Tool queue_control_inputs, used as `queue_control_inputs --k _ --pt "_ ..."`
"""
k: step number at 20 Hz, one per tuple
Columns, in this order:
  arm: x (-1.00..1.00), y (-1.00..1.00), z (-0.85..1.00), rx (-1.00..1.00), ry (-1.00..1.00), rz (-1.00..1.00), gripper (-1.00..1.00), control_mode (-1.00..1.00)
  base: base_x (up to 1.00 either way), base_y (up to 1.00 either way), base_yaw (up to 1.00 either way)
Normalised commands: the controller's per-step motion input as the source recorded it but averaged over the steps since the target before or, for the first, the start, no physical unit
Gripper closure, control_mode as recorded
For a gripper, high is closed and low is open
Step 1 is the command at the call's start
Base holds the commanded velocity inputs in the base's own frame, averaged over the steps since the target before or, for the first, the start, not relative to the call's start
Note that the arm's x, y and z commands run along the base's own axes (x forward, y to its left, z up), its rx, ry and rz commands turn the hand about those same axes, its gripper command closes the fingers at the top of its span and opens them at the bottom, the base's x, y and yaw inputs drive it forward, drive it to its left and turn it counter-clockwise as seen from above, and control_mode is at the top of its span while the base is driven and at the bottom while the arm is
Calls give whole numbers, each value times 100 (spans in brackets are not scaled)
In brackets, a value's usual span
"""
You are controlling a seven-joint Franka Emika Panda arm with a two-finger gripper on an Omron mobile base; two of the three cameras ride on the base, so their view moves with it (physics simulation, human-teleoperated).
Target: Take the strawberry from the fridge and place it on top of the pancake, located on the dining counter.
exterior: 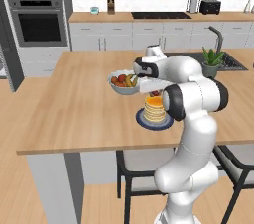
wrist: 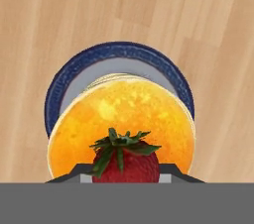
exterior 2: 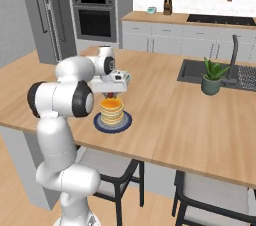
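Observation:
The strawberry [wrist: 126, 161], red with a green leafy cap, sits between my gripper's [wrist: 126, 174] dark fingertips, which are shut on it. Directly below lies the golden pancake [wrist: 124, 114] stack on its dark blue round plate [wrist: 69, 77]. In the left base view my gripper [exterior: 156, 90] hovers just above the pancake [exterior: 154, 109] with the strawberry [exterior: 156, 93] in it. The right base view shows the same: the gripper [exterior 2: 111, 93] hangs over the pancake [exterior 2: 112, 111] on the dining counter [exterior 2: 165, 120]. The grey fridge [exterior 2: 47, 15] stands far back on the left.
A grey fruit bowl [exterior: 123, 82] stands close behind the plate. A potted plant [exterior 2: 212, 77], the sink [exterior 2: 192, 70] and a dark faucet [exterior 2: 234, 52] are at the counter's right. Chairs [exterior: 139, 166] are tucked under the near edge. A black oven [exterior: 39, 22] is built into the back wall.

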Motion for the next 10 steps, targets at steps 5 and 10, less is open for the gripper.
queue_control_inputs --k 5,10 --pt "2 -5 -15 0 -5 0 100 -100 0 0 0" --pt "31 -13 -11 0 0 0 100 -100 0 0 0"
